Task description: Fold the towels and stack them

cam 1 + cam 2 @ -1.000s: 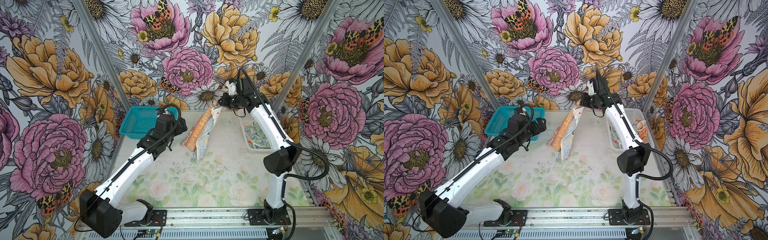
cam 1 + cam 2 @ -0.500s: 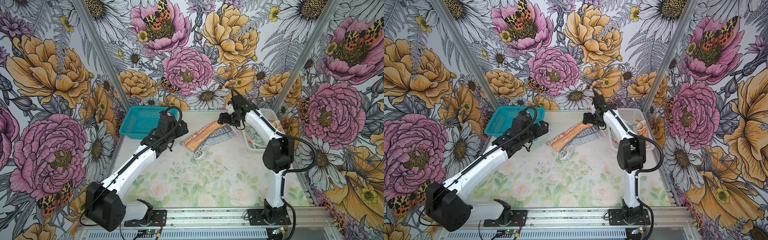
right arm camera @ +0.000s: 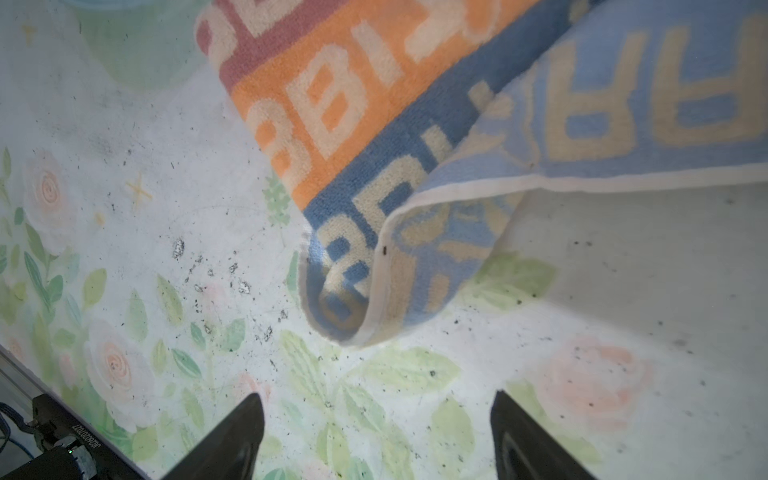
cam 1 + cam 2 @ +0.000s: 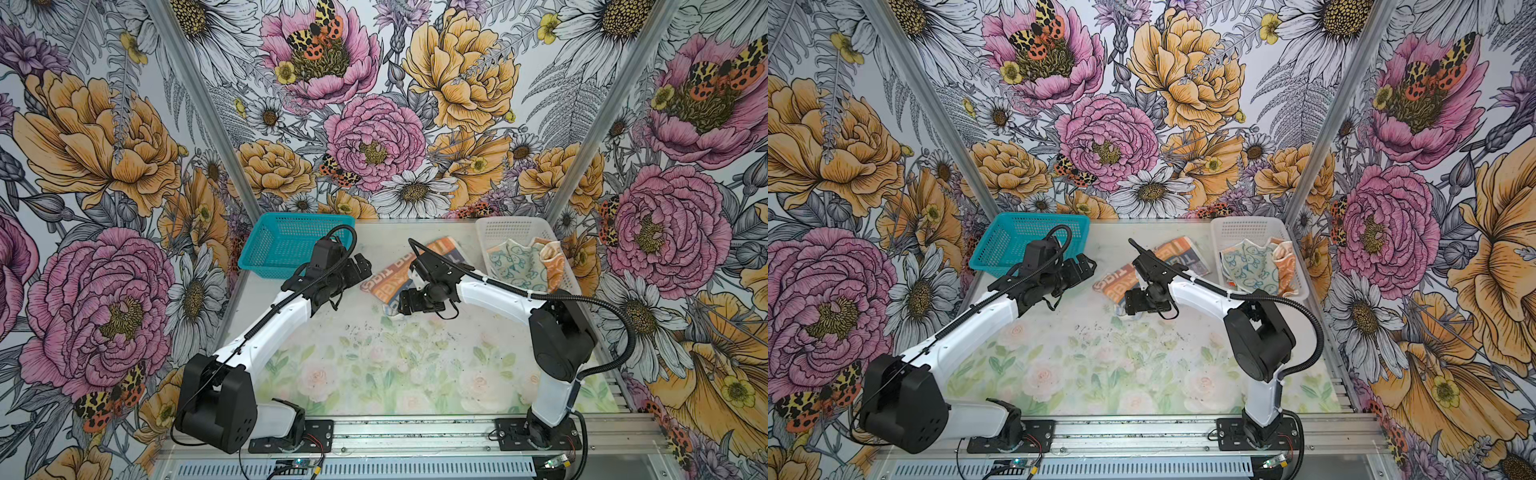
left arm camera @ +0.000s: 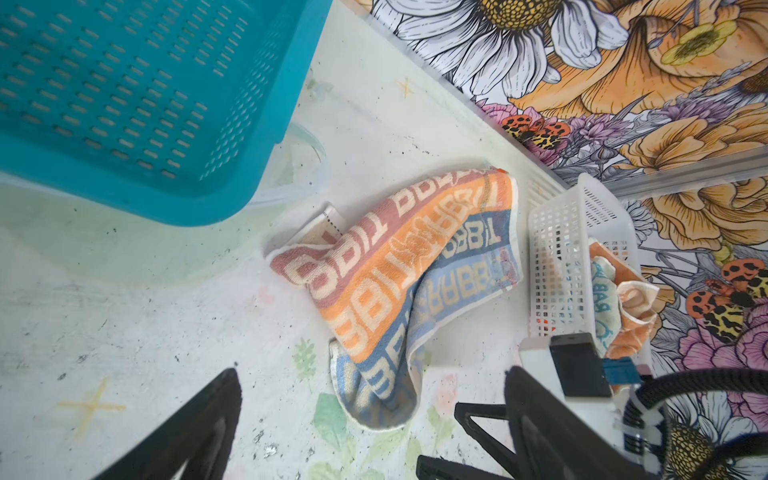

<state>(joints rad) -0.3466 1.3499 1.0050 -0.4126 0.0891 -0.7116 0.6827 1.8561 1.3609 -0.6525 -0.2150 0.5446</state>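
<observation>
The striped towel (image 4: 388,284) (image 4: 1111,284) lies crumpled and partly doubled over on the table at the back middle. My right gripper (image 4: 404,306) (image 4: 1126,306) hangs open just in front of its near corner, touching nothing. In the right wrist view that rolled corner (image 3: 353,307) lies ahead of the open gripper (image 3: 376,397). My left gripper (image 4: 363,266) (image 4: 1086,266) stands open beside the towel's left end (image 5: 374,390), empty (image 5: 372,373). The cream towel (image 4: 515,266) (image 4: 1248,266) and the orange towel (image 4: 555,266) (image 4: 1285,266) lie bunched in the white basket.
A teal mesh basket (image 4: 286,245) (image 5: 124,104) stands at the back left, close behind my left arm. The white mesh basket (image 4: 515,226) (image 5: 557,257) stands at the back right against the wall. Floral walls close in three sides.
My right gripper opened and let go of the striped towel, which dropped from hanging to lying on the table. The right arm then came down and forward to the towel's near corner.
</observation>
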